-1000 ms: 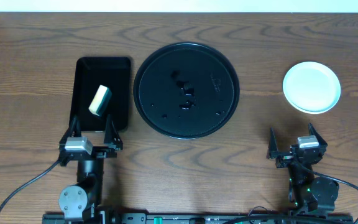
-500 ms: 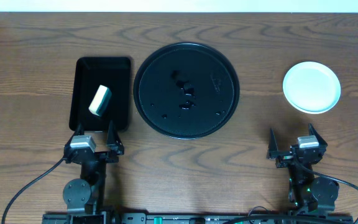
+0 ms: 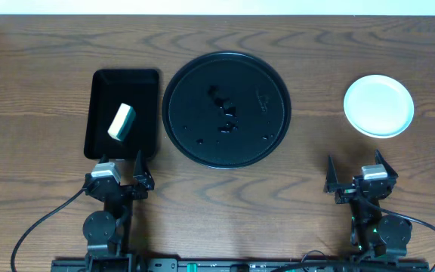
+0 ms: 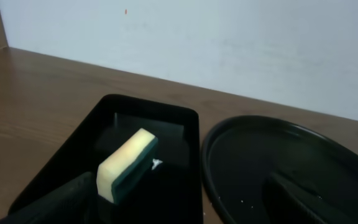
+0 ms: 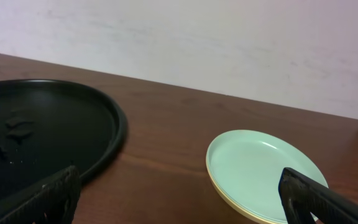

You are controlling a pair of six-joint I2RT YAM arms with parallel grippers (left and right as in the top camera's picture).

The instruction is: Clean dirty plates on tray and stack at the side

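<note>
The round black tray (image 3: 174, 106) sits mid-table with only small drops of liquid on it; it also shows in the left wrist view (image 4: 229, 162) and the right wrist view (image 5: 73, 124). The plates (image 3: 378, 105) stand stacked at the far right, a turquoise one on top with a yellow rim below (image 5: 263, 171). My left gripper (image 3: 118, 171) is open and empty at the near edge, just below the rectangular tray. My right gripper (image 3: 359, 171) is open and empty at the near right, short of the stack.
A rectangular black tray (image 3: 148, 83) left of the round tray holds a yellow-and-green sponge (image 3: 121, 122), also in the left wrist view (image 4: 126, 165). Cables run along the near edge.
My left gripper has drawn back toward the near edge, away from the rectangular tray. The right arm, plates and sponge have not moved.
</note>
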